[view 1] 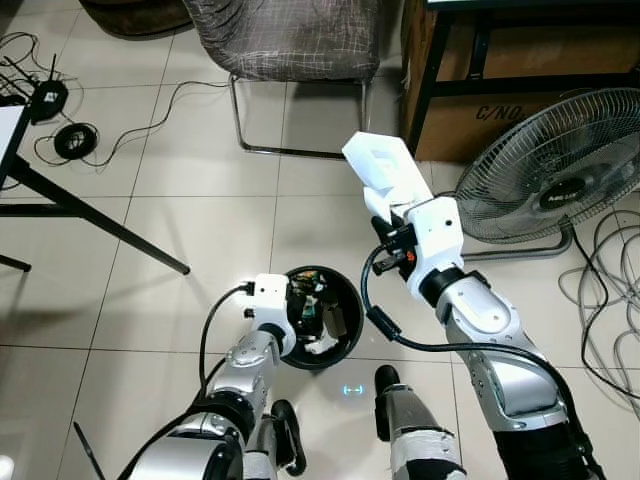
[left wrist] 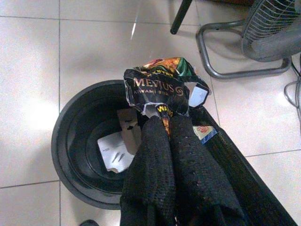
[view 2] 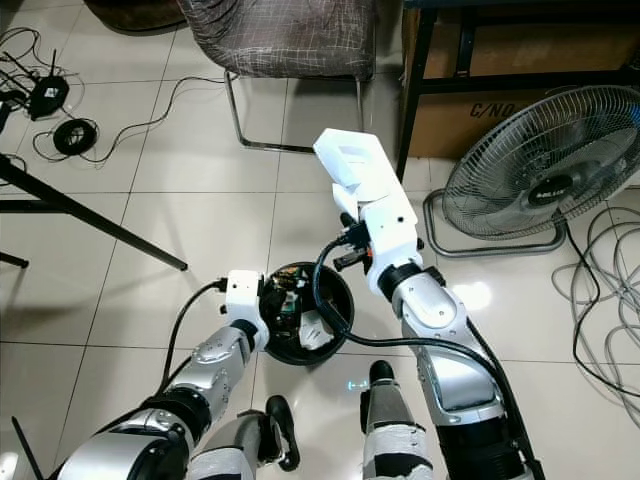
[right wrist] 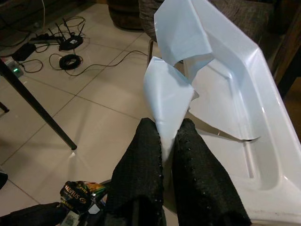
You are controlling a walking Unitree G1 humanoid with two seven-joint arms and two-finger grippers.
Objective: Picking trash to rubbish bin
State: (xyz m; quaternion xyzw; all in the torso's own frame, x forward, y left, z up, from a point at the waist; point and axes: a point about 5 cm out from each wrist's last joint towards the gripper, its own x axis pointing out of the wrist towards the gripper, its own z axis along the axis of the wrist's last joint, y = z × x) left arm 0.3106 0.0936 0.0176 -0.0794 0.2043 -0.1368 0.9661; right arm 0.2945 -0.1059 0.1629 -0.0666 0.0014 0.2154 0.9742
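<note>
Left eye view: the left hand (view 1: 300,300) reaches over the rim of the black rubbish bin (view 1: 345,345) on the tiled floor (view 1: 200,240), while the right hand (view 1: 378,203) is raised above, gripping a white plastic tray (view 1: 385,165). A fan (view 1: 560,165) stands near the right arm, a chair (view 1: 290,40) beyond.

Left wrist view: fingers pinched tight on a crumpled dark cigarette packet (left wrist: 160,87), held right over the bin's opening; paper scraps (left wrist: 117,150) lie at the bin's bottom.

Right wrist view: fingers (right wrist: 141,169) closed on a thin flap of the tray, which tilts upward; the packet shows below, by the bin.
</note>
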